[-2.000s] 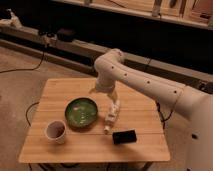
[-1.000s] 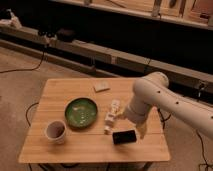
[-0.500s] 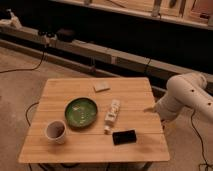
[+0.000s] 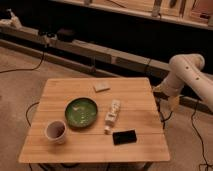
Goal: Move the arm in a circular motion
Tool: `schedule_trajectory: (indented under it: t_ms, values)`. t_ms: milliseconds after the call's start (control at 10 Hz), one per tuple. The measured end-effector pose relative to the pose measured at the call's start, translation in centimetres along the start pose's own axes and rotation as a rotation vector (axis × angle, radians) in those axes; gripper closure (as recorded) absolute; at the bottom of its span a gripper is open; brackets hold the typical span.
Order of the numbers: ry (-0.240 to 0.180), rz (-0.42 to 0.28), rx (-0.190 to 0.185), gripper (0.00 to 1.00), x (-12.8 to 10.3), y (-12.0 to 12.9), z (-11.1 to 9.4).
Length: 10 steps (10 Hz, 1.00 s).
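Note:
The thick white arm (image 4: 186, 70) of rounded segments is at the right of the camera view, past the right edge of the wooden table (image 4: 65, 95). Its elbow is raised, and one segment runs down to the lower right and out of the picture. The small gripper (image 4: 173, 103) hangs below the elbow, just beyond the table's right edge and well above the height of the tabletop. It is not over any object, and I see nothing in it.
On the table stand a green bowl (image 4: 81, 111), a white cup (image 4: 55, 131), a long white packet (image 4: 112, 116), a black phone (image 4: 124, 136) and a small pale pad (image 4: 101, 87). A low ledge with cables (image 4: 100, 50) runs behind.
The arm has swung from over the bowl at the table's middle, across the front right part, to off the right edge, and now sits farther back. The objects have not moved.

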Motion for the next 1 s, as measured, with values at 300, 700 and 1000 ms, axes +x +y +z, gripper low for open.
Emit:
schedule_trajectory:
  t_ms: [300,700,1000]
  values:
    - [0.008,-0.113,-0.035,0.20,-0.7,-7.6,-0.3]
    - [0.013,-0.308,-0.083,0.20,-7.9,-16.3,2.1]
    - [0.047,-0.505,-0.051,0.20,-15.8,-20.1,1.7]
